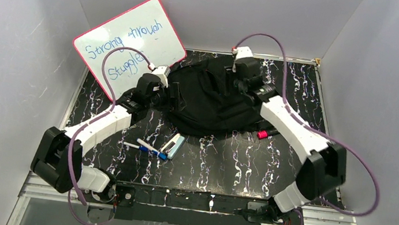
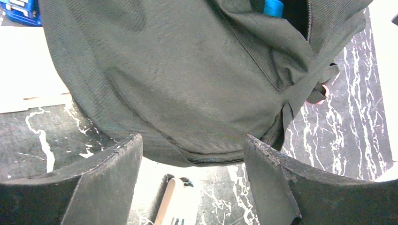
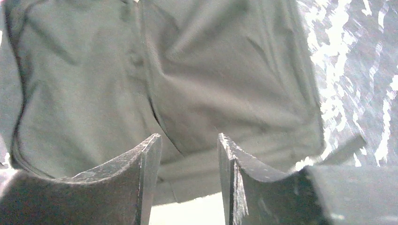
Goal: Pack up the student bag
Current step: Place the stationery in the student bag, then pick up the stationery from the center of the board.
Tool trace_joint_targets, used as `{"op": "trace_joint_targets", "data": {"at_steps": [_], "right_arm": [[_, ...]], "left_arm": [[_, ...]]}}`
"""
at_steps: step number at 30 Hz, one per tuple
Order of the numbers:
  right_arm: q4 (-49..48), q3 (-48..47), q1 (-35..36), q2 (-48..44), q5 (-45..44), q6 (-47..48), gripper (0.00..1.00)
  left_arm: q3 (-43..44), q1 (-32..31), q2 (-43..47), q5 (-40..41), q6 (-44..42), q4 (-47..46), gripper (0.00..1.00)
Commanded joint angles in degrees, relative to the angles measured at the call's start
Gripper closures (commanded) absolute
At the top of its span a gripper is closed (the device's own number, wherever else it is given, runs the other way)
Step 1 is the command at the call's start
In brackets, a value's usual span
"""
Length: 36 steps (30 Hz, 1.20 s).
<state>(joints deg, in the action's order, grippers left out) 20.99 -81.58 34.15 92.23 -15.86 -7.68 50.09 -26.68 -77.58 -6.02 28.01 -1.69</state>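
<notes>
Your left gripper (image 2: 192, 140) stands wide open and your right gripper (image 3: 189, 138) half open, both empty, against the student bag (image 1: 210, 99) at frame centre.

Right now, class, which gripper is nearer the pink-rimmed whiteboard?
Left. The left gripper is at the left edge of the student bag, close beside the whiteboard. The right gripper is over the bag's right part, with the bag between it and the board.

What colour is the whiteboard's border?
Pinkish red; the whiteboard shows best in the top external view.
</notes>
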Motion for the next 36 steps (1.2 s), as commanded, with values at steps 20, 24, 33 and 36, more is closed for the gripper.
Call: {"op": "trace_joint_targets", "data": {"at_steps": [20, 24, 33, 36], "right_arm": [[4.76, 29.64, -27.76, -14.54, 8.25, -20.84, 0.33], [3.92, 29.65, -28.28, -11.24, 8.16, -20.88, 0.32], [2.61, 29.55, -28.7, -7.46, 5.44, -19.21, 0.32], [2.05, 29.62, -28.79, -6.36, 3.96, -18.5, 0.32]], "left_arm": [[0.51, 0.48, -3.43, 0.23, -0.32, -1.12, 0.25], [0.24, 0.48, -3.45, 0.21, -0.15, -1.07, 0.25], [0.74, 0.48, -4.45, 0.01, -0.06, -1.37, 0.25], [0.82, 0.48, -4.76, -0.06, 0.18, -1.4, 0.25]]}}
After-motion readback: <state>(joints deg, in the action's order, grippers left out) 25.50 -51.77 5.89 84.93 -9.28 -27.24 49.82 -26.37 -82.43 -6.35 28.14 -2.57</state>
